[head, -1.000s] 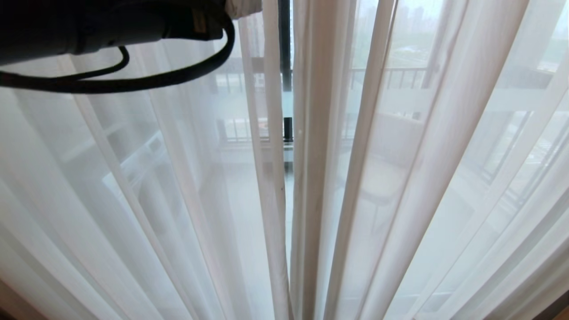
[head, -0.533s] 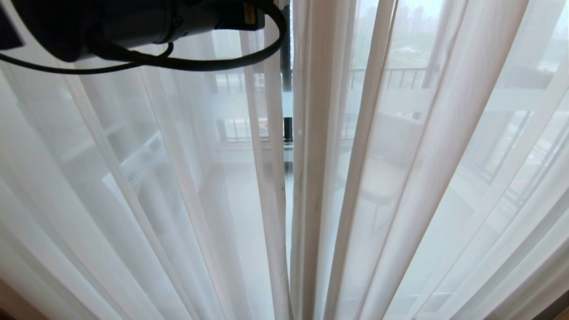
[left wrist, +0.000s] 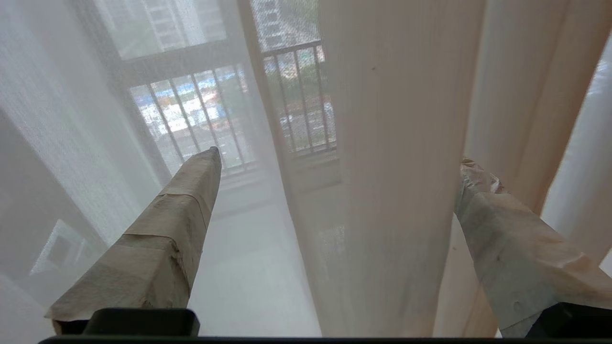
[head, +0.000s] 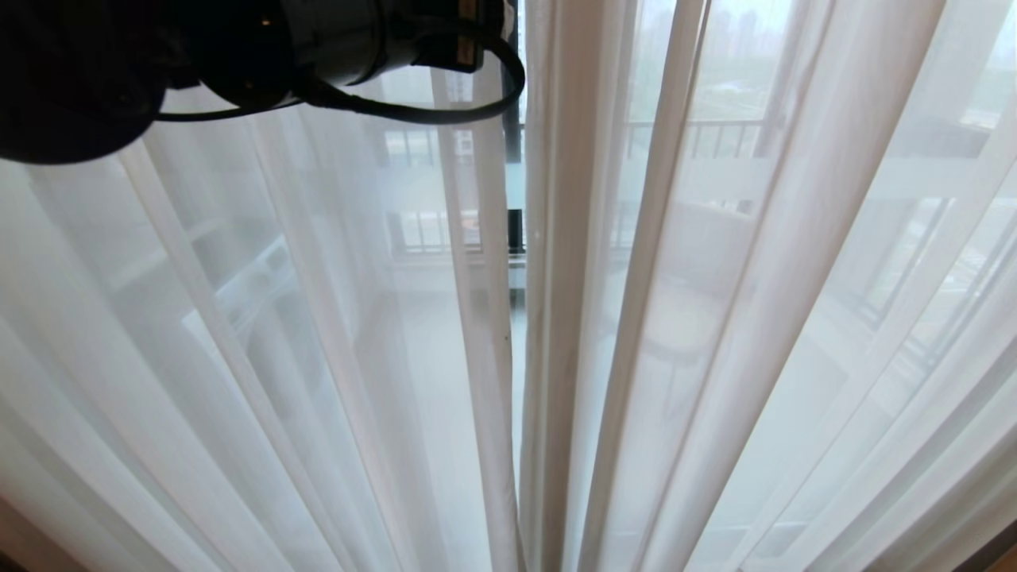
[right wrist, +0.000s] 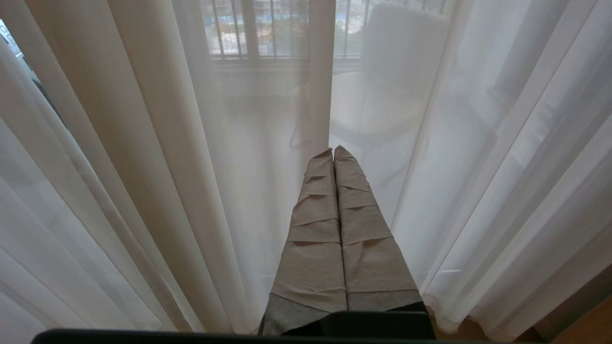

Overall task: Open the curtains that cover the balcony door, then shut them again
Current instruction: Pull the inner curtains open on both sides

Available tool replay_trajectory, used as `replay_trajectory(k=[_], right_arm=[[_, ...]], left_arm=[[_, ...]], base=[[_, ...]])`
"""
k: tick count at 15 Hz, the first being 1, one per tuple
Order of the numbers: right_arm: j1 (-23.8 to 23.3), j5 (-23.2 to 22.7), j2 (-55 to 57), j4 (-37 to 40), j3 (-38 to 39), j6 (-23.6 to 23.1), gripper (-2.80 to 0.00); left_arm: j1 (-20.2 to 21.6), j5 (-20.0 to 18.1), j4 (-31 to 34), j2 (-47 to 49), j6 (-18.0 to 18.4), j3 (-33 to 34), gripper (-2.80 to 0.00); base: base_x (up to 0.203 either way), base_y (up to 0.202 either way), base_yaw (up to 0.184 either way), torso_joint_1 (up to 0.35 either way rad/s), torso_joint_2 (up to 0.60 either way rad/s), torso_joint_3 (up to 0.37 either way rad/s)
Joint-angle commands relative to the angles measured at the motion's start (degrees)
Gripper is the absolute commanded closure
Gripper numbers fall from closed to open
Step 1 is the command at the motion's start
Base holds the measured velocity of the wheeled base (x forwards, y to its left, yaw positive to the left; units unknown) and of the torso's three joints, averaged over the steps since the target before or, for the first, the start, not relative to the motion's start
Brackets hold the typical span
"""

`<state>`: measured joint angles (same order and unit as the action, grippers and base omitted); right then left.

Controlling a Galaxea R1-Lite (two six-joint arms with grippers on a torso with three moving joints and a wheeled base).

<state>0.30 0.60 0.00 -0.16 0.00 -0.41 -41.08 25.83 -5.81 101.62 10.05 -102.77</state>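
Up high, the left pincer (left wrist: 334, 157) stands spread wide, its two paper-taped fingers (left wrist: 191, 200) far apart with a thick fold of the curtains (left wrist: 392, 167) hanging between them. Neither finger clamps that fold; whether the one on the far side brushes the cloth I cannot tell. From the head view only the dark body of the left arm (head: 238, 48) shows, at the top left, with a black cable (head: 445, 115) looping under it in front of the fabric.

Lower down, the right pincer (right wrist: 333, 152) has its taped fingers pressed flat together, holding nothing, its tips pointing at the sheer cloth just ahead.

Around both, the white see-through curtains (head: 715, 318) hang drawn across nearly the whole view in long pleats. Two panels almost meet at the middle, leaving a narrow slit. Through that slit shows a black upright of the balcony door (head: 513, 143), and through the sheer fabric the balcony railing (head: 699, 135) appears hazily beyond.
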Motion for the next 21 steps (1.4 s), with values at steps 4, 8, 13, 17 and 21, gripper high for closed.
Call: replay_trajectory(k=[4,8,13,17,21], right_arm=[[0.0,0.0,0.0,0.0,0.0,0.0,0.00],[0.0,0.0,0.1,0.0,0.0,0.0,0.00],[0.0,0.0,0.0,0.0,0.0,0.0,0.00],[0.0,0.0,0.1,0.0,0.0,0.0,0.00],[0.0,0.0,0.1,0.0,0.0,0.0,0.00]], left_arm=[[1.0,0.9,-0.1,4.4,0.2,-4.7,-2.80],[1.4,3.0,-0.1,8.9,2.4,-11.1,-2.80],[1.4,5.2,-1.4,9.5,3.6,-11.1,-2.80],[2.7,6.3,-1.5,9.6,4.0,-11.1,-2.80],[4.3,6.3,-2.7,9.7,4.2,-11.0,0.00]], base=[[0.000,0.000,0.000,0.000,0.00,0.000],[0.000,0.000,0.000,0.000,0.00,0.000],[0.000,0.000,0.000,0.000,0.00,0.000],[0.000,0.000,0.000,0.000,0.00,0.000],[0.000,0.000,0.000,0.000,0.00,0.000]])
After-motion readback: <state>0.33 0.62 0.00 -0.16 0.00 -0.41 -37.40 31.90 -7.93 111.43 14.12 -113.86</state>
